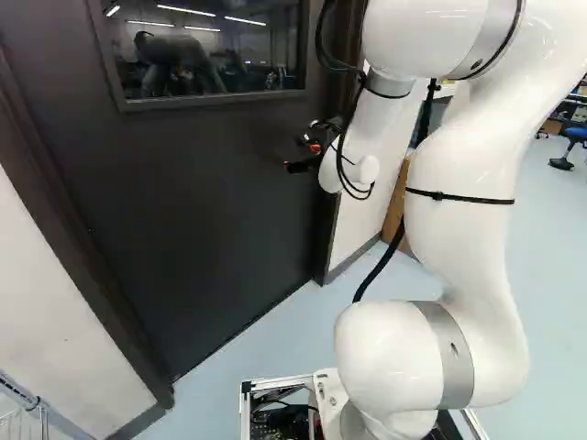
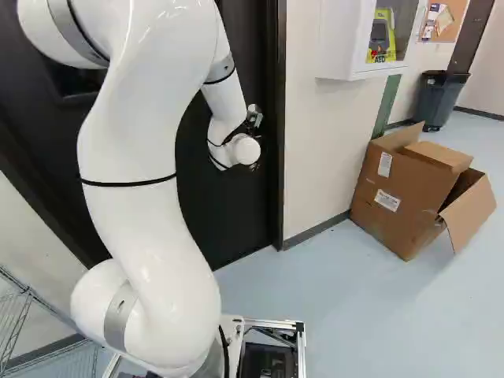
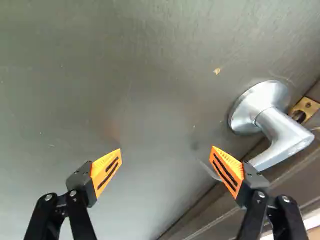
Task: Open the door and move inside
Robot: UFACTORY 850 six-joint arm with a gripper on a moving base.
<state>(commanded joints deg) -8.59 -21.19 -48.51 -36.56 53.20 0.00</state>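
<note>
Jaws: spread wide, with nothing between the orange pads; whether a tip brushes the door cannot be told.
Lever handle: on the door near its edge, outside the jaws and beside one finger, its free end reaching close to that finger; contact is unclear.
Closing here: would likely catch only air, as the lever is off to one side.
Sideways move: could knock that finger into the lever or the door frame if the jaws don't back off first.
Turning the lever: smooth, slanting metal may slip off the pads if pressed near its end.
Latch: the brass plate shows beside the handle, but its hold is uncertain; pushing before it frees could strain the arm.
</note>
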